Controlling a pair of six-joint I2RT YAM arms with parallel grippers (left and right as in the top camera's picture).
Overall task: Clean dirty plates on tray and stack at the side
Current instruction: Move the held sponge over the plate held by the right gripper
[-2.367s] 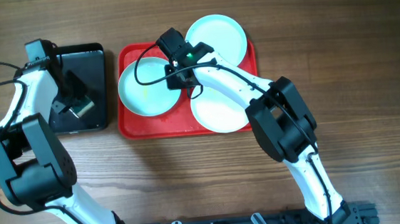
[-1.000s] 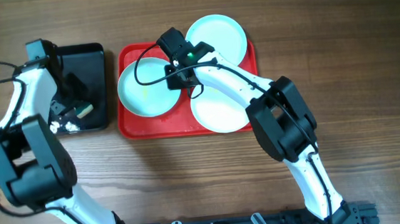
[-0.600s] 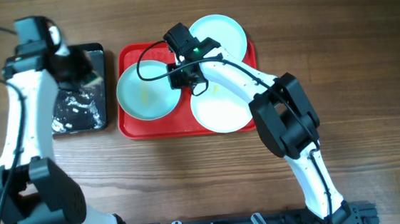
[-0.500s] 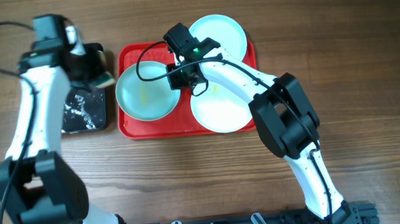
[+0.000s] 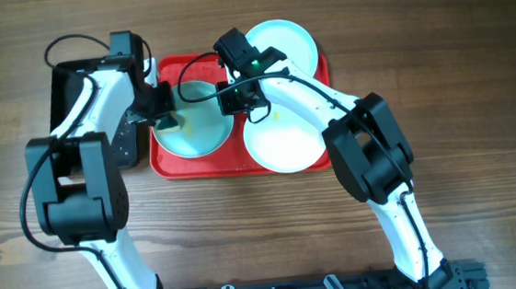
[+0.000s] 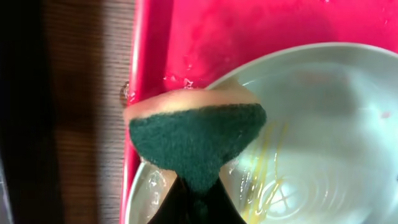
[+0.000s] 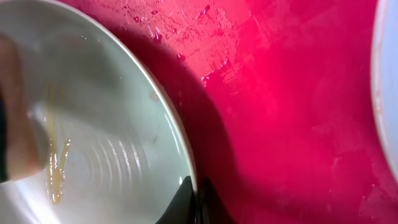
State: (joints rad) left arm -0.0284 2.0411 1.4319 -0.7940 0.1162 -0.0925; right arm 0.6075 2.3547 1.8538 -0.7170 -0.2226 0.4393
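The red tray (image 5: 241, 163) holds three pale plates. The left plate (image 5: 200, 131) has yellow streaks on it, which show in the left wrist view (image 6: 267, 180) and the right wrist view (image 7: 56, 168). My right gripper (image 5: 236, 100) is shut on this plate's right rim (image 7: 189, 180). My left gripper (image 5: 165, 115) is shut on a green-faced sponge (image 6: 196, 140) and holds it over the plate's left edge (image 6: 323, 124). A second plate (image 5: 278, 46) sits at the tray's back right and a third (image 5: 281, 143) at its front right.
A smaller black tray (image 5: 65, 95) with white foam in it stands left of the red tray, partly hidden by my left arm. Bare wooden table lies all around. The red tray floor (image 7: 280, 93) is wet with droplets.
My left arm has lifted the sponge out of the black tray and swung right, over the left plate's edge. My right gripper has kept its hold on the plate rim.
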